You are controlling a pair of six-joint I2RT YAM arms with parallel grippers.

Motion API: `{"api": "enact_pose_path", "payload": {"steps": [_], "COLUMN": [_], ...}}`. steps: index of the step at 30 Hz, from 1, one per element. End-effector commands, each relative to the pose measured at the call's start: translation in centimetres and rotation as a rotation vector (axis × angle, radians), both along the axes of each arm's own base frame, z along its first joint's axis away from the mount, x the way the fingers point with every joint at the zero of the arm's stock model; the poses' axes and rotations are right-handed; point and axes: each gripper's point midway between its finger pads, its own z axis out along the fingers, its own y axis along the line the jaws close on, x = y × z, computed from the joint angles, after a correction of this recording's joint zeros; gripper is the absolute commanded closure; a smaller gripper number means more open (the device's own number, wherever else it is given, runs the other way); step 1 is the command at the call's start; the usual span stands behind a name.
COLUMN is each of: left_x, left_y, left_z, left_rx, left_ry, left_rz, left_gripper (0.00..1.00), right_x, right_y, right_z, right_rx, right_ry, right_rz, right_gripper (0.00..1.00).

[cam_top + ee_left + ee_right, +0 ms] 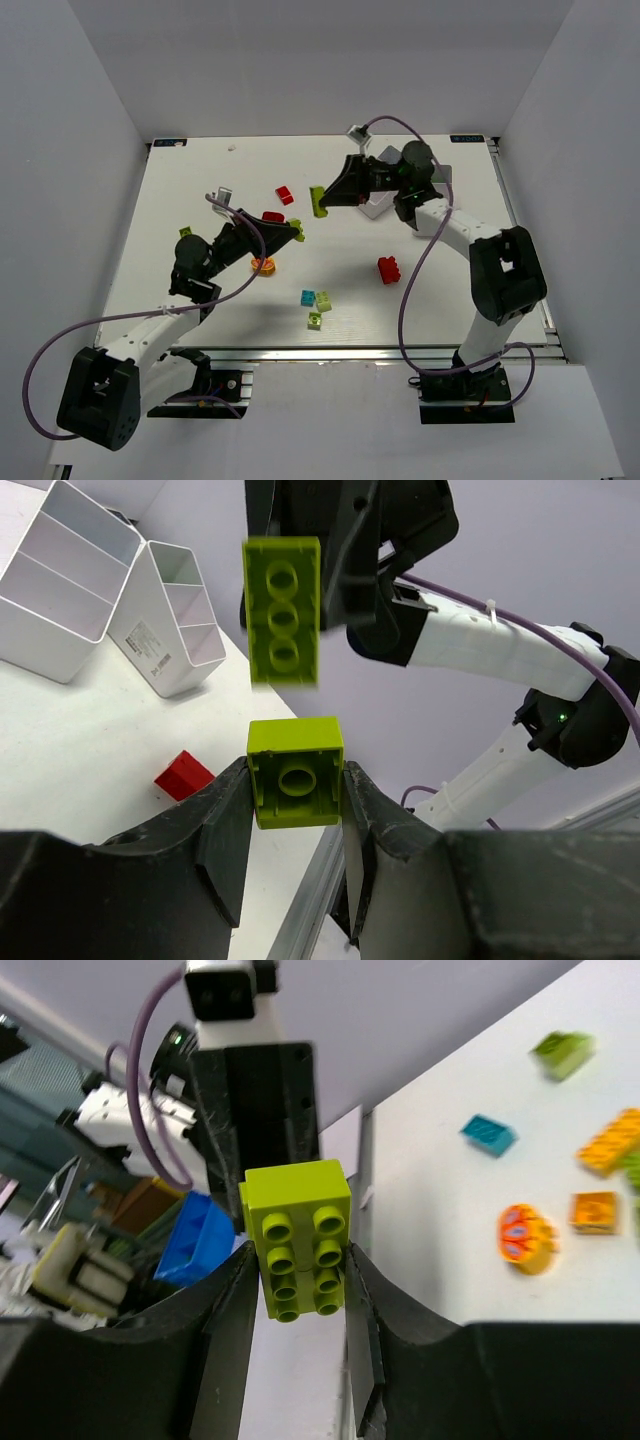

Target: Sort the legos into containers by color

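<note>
My left gripper (295,232) (296,785) is shut on a small lime brick (296,770) and holds it above the table's middle. My right gripper (322,199) (300,1275) is shut on a long lime brick (298,1235) and holds it in the air, facing the left gripper. This long brick also shows in the left wrist view (283,610), a short gap beyond the small one. Two white divided containers (70,580) (175,615) stand at the back; in the top view they are mostly hidden behind my right arm (378,206).
Loose bricks lie on the table: red (285,194), dark red (272,217), red (389,270), orange (263,265), cyan (308,297), lime (323,300), lime (314,320) and green (186,232). White walls enclose the table on three sides.
</note>
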Motion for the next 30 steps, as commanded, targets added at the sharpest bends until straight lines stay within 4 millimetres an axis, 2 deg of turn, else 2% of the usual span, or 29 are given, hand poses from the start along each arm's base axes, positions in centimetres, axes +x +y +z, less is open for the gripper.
{"api": "enact_pose_path", "payload": {"steps": [1, 4, 7, 8, 11, 12, 13, 15, 16, 17, 18, 19, 21, 22, 23, 24, 25, 27, 30], "left_x": [-0.1, -0.1, 0.3, 0.5, 1.2, 1.4, 1.6, 1.9, 2.2, 2.5, 2.8, 3.4, 3.9, 4.4, 4.9, 5.3, 5.9, 6.3, 7.0], "left_y": [0.4, 0.5, 0.5, 0.6, 0.7, 0.8, 0.8, 1.0, 1.2, 1.3, 1.5, 1.9, 2.5, 2.7, 3.1, 3.5, 3.7, 3.8, 3.4], "left_z": [-0.1, -0.3, -0.6, -0.5, -1.4, -1.7, -1.8, -2.5, -2.1, -2.2, -2.5, -2.6, -3.9, -3.1, -4.3, -4.5, -3.4, -4.1, -2.4], "left_rx": [0.013, 0.016, 0.028, 0.032, 0.069, 0.089, 0.097, 0.126, 0.132, 0.152, 0.176, 0.192, 0.254, 0.264, 0.309, 0.324, 0.327, 0.367, 0.357], "left_ry": [-0.012, -0.008, 0.008, 0.007, 0.040, 0.047, 0.054, 0.074, 0.071, 0.067, 0.099, 0.110, 0.167, 0.164, 0.221, 0.248, 0.252, 0.313, 0.299], "left_rz": [0.023, 0.028, 0.042, 0.049, 0.077, 0.084, 0.093, 0.109, 0.127, 0.140, 0.154, 0.186, 0.218, 0.236, 0.263, 0.287, 0.305, 0.306, 0.297], "left_gripper": [1.00, 1.00, 1.00, 1.00, 1.00, 1.00, 1.00, 1.00, 1.00, 1.00, 1.00, 1.00, 1.00, 1.00, 1.00, 1.00, 1.00, 1.00, 1.00], "right_x": [2.4, 3.6, 5.0, 5.7, 6.7, 7.2, 7.7, 7.6, 8.4, 8.4, 8.9, 10.1, 10.8, 11.5, 11.9, 12.0, 13.0, 13.8, 15.4], "right_y": [-2.8, -4.3, -5.7, -6.1, -7.4, -7.9, -8.5, -9.6, -10.5, -11.3, -12.0, -13.3, -15.2, -16.9, -17.8, -19.1, -20.5, -22.4, -25.2], "right_z": [2.0, 1.6, 1.8, 0.8, -0.3, -0.7, -1.0, -1.4, -1.6, -1.8, -1.9, -2.3, -2.8, -3.1, -3.6, -4.2, -5.0, -6.1, -7.2], "right_rx": [0.043, 0.023, 0.002, -0.045, -0.155, -0.175, -0.203, -0.242, -0.274, -0.307, -0.337, -0.393, -0.475, -0.536, -0.583, -0.640, -0.722, -0.811, -0.933], "right_ry": [-0.094, -0.089, -0.170, -0.193, -0.247, -0.365, -0.396, -0.454, -0.497, -0.508, -0.593, -0.630, -0.766, -0.813, -0.861, -0.877, -0.967, -1.012, -1.107], "right_rz": [-0.072, -0.111, -0.161, -0.198, -0.281, -0.295, -0.331, -0.359, -0.402, -0.421, -0.435, -0.488, -0.492, -0.510, -0.501, -0.489, -0.478, -0.473, -0.462], "right_gripper": [1.00, 1.00, 1.00, 1.00, 1.00, 1.00, 1.00, 1.00, 1.00, 1.00, 1.00, 1.00, 1.00, 1.00, 1.00, 1.00, 1.00, 1.00, 1.00]}}
